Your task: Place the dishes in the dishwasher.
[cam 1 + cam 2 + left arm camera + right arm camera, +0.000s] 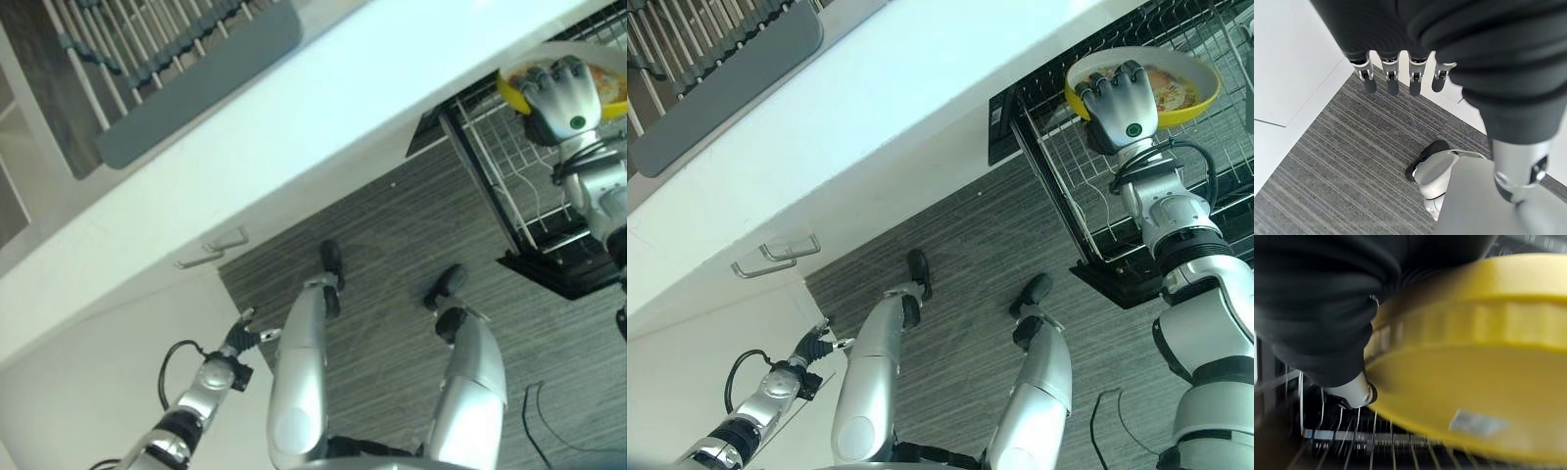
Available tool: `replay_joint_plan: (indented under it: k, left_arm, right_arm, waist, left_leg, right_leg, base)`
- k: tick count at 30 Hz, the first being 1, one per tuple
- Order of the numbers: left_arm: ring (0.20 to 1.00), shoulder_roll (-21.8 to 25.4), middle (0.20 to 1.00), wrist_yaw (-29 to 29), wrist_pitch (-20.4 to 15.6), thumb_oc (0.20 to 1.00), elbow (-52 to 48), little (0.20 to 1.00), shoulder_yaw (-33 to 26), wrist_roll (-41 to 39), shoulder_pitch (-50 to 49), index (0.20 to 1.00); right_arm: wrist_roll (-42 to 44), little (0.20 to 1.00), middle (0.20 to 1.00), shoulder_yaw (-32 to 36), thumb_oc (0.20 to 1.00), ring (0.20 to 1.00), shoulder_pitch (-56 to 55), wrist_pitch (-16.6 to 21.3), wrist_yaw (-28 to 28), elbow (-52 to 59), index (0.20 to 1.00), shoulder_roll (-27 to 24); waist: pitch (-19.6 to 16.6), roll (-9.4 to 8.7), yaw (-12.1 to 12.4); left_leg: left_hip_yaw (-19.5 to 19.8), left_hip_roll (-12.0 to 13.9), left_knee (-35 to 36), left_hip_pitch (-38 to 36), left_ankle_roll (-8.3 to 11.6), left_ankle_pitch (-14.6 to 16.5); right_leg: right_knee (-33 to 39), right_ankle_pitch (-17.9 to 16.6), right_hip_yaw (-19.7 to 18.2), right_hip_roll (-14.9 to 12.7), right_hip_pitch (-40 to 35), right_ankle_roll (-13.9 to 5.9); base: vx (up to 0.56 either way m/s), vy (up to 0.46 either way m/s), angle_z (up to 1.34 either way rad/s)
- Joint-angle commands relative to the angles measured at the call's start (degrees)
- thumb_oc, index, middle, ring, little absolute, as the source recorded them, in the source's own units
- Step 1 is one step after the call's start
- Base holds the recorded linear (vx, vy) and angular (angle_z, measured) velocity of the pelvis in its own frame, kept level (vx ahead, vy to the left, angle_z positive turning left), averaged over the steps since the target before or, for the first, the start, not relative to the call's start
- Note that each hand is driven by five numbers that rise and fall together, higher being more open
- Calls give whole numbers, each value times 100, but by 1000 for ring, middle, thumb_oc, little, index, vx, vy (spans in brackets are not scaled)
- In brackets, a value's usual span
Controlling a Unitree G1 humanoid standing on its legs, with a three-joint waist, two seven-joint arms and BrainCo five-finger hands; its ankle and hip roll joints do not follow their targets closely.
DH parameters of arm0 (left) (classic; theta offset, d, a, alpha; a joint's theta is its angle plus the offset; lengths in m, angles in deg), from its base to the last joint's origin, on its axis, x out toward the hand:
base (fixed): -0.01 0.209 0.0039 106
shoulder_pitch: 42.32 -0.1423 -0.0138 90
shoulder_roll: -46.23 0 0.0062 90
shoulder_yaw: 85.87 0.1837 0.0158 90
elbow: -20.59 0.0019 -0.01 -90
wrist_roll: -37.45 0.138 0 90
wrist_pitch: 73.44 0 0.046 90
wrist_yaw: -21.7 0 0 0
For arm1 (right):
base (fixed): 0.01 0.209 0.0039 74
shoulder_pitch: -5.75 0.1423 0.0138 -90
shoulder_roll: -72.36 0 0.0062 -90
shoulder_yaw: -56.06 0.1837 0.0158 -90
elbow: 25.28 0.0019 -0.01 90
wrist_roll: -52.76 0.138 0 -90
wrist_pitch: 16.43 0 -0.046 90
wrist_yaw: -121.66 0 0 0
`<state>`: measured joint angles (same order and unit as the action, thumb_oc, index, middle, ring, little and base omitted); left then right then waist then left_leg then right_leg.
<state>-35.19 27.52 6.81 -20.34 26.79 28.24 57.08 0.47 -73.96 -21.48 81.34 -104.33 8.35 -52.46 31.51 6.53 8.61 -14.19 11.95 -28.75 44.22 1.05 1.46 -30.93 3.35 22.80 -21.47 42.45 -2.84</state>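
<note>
My right hand (1125,98) pinches the yellow plate (1181,86) over the dishwasher rack (1087,186); its wrist view shows the plate's underside. My left hand (1396,78) hangs spread above grey carpet (960,294).

From my station, the right hand (1125,101) covers the near rim of the yellow dish (1176,86), and I cannot resolve the printed pattern inside it. In the left eye view the dish is cut by the picture's right edge. The right wrist view renders the dish underside blurred, its label (1476,422) illegible. The dishwasher rack (1097,196) runs off the frame edge. The drying rack (147,49) on the counter is cropped at the top.
</note>
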Motion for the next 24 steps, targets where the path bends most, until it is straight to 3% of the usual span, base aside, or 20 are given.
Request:
replay_joint_plan:
  k: [1, 3, 10, 11, 12, 13, 16, 18, 20, 24]
  left_arm:
    - [1000, 25, 1000, 200, -175, 1000, -136, 1000, 248, -193, -297, 1000]
    - [1000, 16, 1000, 233, -227, 1000, -129, 1000, 253, -211, -279, 1000]
    - [1000, -138, 1000, 411, -299, 1000, -160, 1000, 342, -289, -230, 1000]
    - [1000, -156, 1000, 413, -309, 1000, -155, 1000, 342, -284, -231, 1000]
    - [1000, -169, 1000, 421, -305, 1000, -157, 1000, 349, -290, -227, 1000]
    - [1000, -202, 1000, 438, -272, 1000, -180, 1000, 352, -300, -228, 1000]
    - [1000, -223, 1000, 423, -249, 1000, -247, 1000, 332, -352, -262, 1000]
    - [1000, -272, 1000, 390, -234, 1000, -295, 1000, 347, -394, -265, 1000]
    - [1000, -382, 1000, 399, -206, 1000, -341, 1000, 348, -434, -279, 1000]
    - [1000, -486, 1000, 399, 41, 1000, -417, 1000, 328, -507, -176, 1000]
  right_arm:
    - [-227, 200, 200, -215, 200, 200, 174, -57, -118, -9, 200, -218]
    - [-393, 200, 200, -244, 200, 200, 72, 0, -476, -34, 200, -222]
    - [303, 200, 200, 205, 200, 200, -255, -221, -1240, -133, 200, -143]
    - [413, 285, 285, 255, 285, 285, -276, -170, -1315, -125, 285, -125]
    - [576, 1000, 1000, 305, 1000, 1000, -284, -123, -1251, -127, 1000, -106]
    - [1307, 1000, 1000, 409, 1000, 1000, -341, -179, -883, -80, 1000, -83]
    - [2811, 1000, 1000, 838, 1000, 1000, -564, 112, -312, -87, 1000, 26]
    - [4261, 1000, 1000, 1308, 1000, 1000, -761, 351, 496, -184, 1000, 272]
    - [5602, 1000, 1000, 1955, 1000, 1000, -1053, 312, 1375, -322, 1000, 652]
    - [5797, 1000, 1000, 2539, 1000, 1000, -1288, 399, 1611, -371, 1000, 1009]
  waist:
    - [-172, 161, 102]
    - [-172, 169, 93]
    - [-172, 256, 30]
    - [-172, 265, 24]
    - [-172, 269, 16]
    - [-172, 273, -6]
    - [-172, 283, -46]
    - [-172, 314, -71]
    - [-172, 373, -108]
    - [-172, 445, -171]
  left_leg:
    - [489, -170, 614, -136, 150, 134]
    - [467, -162, 648, -96, 144, 110]
    - [398, -208, 748, 16, 151, 77]
    - [390, -214, 752, 25, 152, 78]
    - [386, -216, 754, 33, 156, 80]
    - [362, -219, 781, 32, 164, 70]
    - [317, -220, 833, 20, 181, 66]
    - [278, -228, 876, -23, 190, 68]
    - [199, -236, 938, -133, 189, 85]
    - [133, -240, 891, -212, 181, 113]
  right_leg:
    - [-465, 401, -339, -24, 173, -417]
    - [-470, 389, -327, -31, 225, -419]
    - [-429, 370, -382, -10, 390, -441]
    - [-419, 372, -390, -4, 400, -439]
    - [-417, 375, -400, 0, 412, -441]
    - [-397, 373, -414, 18, 422, -436]
    - [-353, 381, -439, 44, 434, -420]
    - [-331, 393, -466, 60, 423, -398]
    - [-327, 440, -518, 71, 383, -352]
    - [-453, 520, -583, 61, 372, -311]
  base:
    - [-38, -5, -2]
    - [-44, -5, -1]
    - [-48, 17, -1]
    - [0, 0, 0]
    - [0, 0, 0]
    - [0, 0, 0]
    - [-23, 40, 2]
    - [-16, 64, -1]
    - [-1, 110, -6]
    - [16, 72, -8]
